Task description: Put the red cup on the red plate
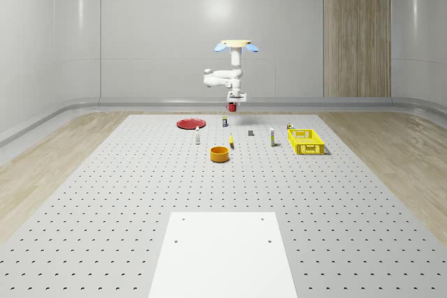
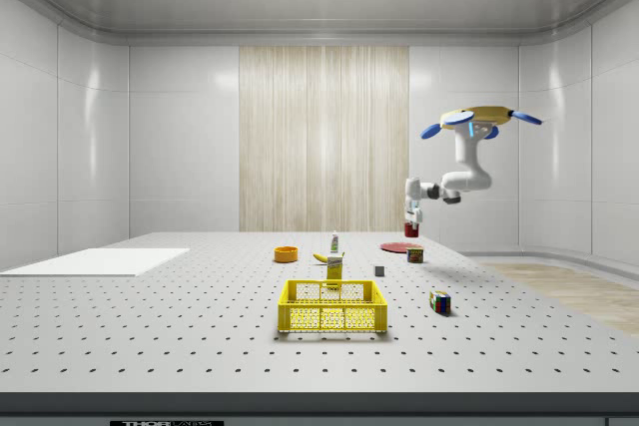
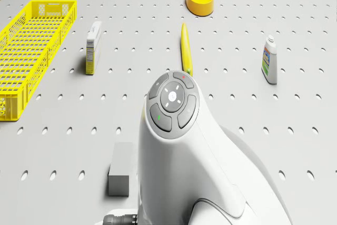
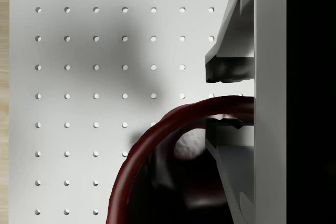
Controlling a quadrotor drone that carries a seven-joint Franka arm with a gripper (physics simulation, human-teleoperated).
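No text can be read; the white bottle's (image 3: 269, 59) label shows only coloured patches.

In the wrist view the red cup (image 4: 157, 145) runs off the frame's edge, so only part of its rim shows. The arm (image 3: 184, 151) hides the table (image 3: 295, 183) beneath it in the drone view.

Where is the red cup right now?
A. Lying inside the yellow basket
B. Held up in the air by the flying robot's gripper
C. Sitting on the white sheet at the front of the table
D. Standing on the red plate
B: the red cup hangs in the gripper above the table, with a finger on either side of its rim, while the red plate lies apart toward the whole-scene view's left; the drone hovers above.
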